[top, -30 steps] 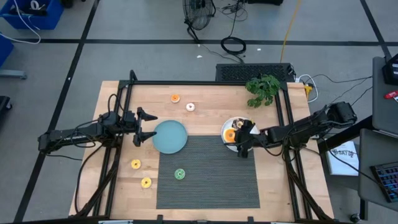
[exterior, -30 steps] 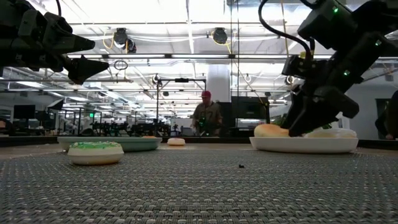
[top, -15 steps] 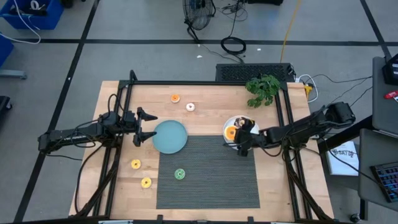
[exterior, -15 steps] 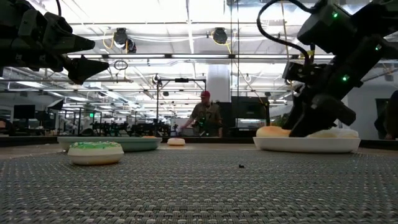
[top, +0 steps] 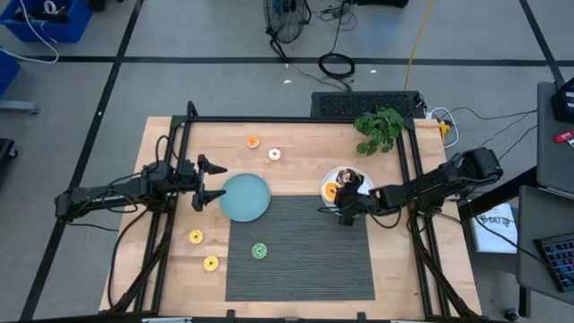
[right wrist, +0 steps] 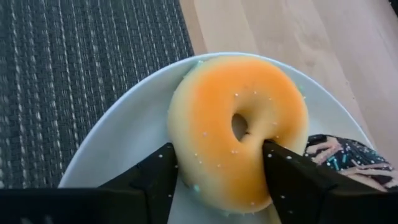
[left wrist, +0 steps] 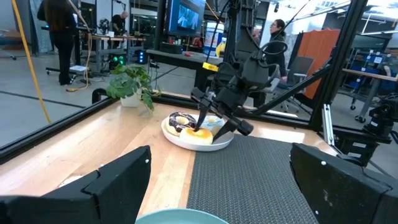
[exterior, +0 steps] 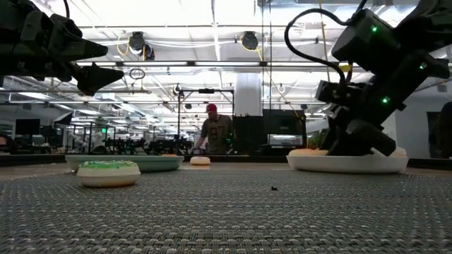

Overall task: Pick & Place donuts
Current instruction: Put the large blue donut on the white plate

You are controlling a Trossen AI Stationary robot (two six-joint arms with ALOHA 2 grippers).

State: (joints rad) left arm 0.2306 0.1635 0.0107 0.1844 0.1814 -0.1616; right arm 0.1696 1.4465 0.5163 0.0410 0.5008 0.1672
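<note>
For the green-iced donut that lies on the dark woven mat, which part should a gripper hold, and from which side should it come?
The green-iced donut lies flat on the dark woven mat with nothing close around it. Probably best is to come straight down from above and close the fingers across the ring's outer edge, on opposite sides. It is low and round, so a sideways approach would likely only push it.

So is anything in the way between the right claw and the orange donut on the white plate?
No. The right gripper has its open jaws on either side of the orange donut on the white plate.

Grey taped floor [top: 179, 81], ceiling lights [exterior: 138, 42], monitors [left wrist: 186, 15]
</note>
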